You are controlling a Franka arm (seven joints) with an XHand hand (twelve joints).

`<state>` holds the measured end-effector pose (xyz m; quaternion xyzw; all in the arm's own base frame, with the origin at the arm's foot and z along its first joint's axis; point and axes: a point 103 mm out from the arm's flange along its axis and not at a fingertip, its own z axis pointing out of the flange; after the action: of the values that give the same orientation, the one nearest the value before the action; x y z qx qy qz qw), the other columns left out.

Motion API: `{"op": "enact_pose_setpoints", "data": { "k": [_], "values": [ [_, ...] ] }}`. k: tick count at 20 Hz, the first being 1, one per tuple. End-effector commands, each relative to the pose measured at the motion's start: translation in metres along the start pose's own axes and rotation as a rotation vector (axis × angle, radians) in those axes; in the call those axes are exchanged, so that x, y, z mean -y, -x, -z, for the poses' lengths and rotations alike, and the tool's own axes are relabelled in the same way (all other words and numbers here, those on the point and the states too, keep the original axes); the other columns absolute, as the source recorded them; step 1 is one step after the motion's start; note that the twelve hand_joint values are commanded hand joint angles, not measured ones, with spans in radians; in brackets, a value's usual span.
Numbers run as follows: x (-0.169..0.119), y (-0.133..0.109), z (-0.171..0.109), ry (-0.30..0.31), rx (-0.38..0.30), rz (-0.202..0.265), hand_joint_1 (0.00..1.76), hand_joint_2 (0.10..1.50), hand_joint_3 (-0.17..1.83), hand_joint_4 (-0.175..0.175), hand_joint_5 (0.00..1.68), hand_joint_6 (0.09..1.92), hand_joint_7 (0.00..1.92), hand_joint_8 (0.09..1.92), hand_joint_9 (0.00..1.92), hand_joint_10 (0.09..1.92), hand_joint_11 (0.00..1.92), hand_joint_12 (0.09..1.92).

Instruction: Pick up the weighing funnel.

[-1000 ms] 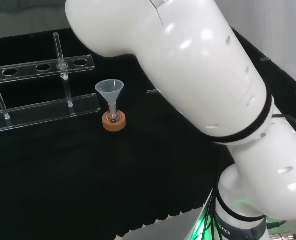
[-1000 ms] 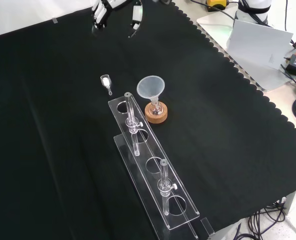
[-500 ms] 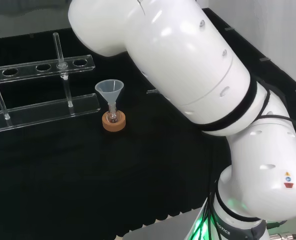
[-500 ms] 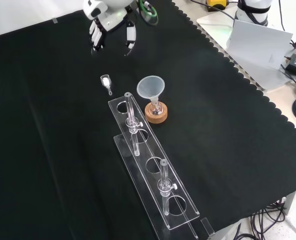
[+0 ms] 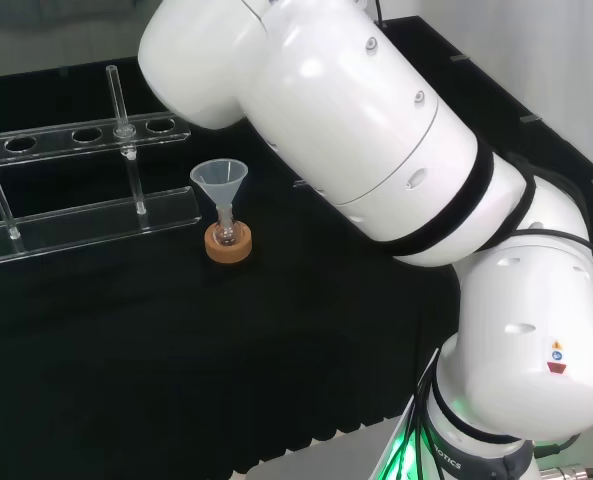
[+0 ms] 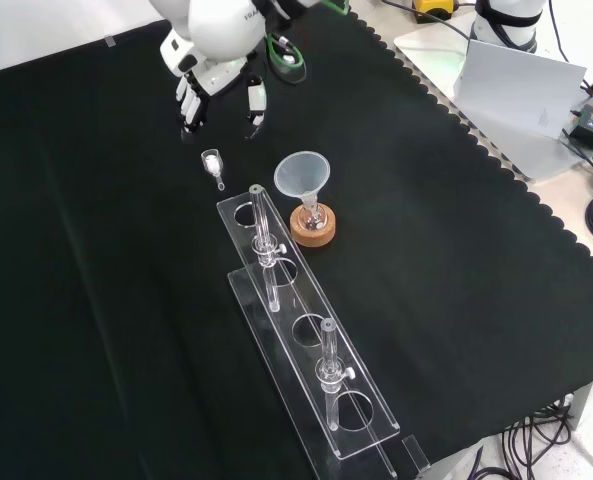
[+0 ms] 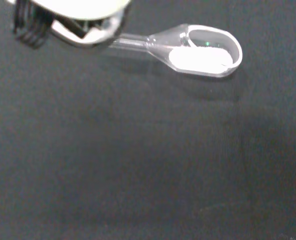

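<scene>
The weighing funnel (image 6: 213, 165) is a small clear scoop with white powder in it, lying on the black cloth just left of the rack's far end. In the wrist view the weighing funnel (image 7: 197, 49) lies flat with its stem toward a blurred white part of the hand (image 7: 73, 12). In the front view the hand (image 6: 219, 85) hangs above and just beyond the scoop, fingers pointing down and spread, holding nothing. A gap of cloth separates the fingertips from the scoop.
A clear test-tube rack (image 6: 306, 340) with two tubes runs toward the front view's lower right. The funnel (image 6: 303, 175) stands in a small flask on a cork ring (image 6: 312, 227) right of the scoop. The arm's white links (image 5: 376, 190) fill the head view's right.
The hand has come down from the front view's top edge toward the weighing funnel, and the arm's links have swung in the head view. The ware has not moved.
</scene>
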<state>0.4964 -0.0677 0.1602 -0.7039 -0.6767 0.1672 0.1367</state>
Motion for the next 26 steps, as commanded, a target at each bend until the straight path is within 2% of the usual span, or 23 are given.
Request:
{"op": "enact_pose_setpoints", "data": {
  "k": [1,8,14,26],
  "values": [
    [-0.018,0.010,-0.021,-0.015,0.012,0.007,0.97,0.56,0.60,-0.052,0.61,0.10,0.52,0.69,0.80,0.52,0.52,1.26],
    [-0.024,0.025,-0.043,-0.021,0.019,-0.005,0.97,0.55,0.62,-0.054,0.59,0.10,0.50,0.69,0.77,0.52,0.51,1.26],
    [-0.028,0.033,-0.052,0.006,0.010,-0.016,0.96,0.55,0.63,-0.054,0.57,0.09,0.47,0.69,0.74,0.51,0.50,1.26],
    [-0.040,0.037,-0.069,0.033,0.006,-0.034,0.95,0.54,0.66,-0.049,0.59,0.11,0.45,0.72,0.71,0.55,0.49,1.27]
  ]
}}
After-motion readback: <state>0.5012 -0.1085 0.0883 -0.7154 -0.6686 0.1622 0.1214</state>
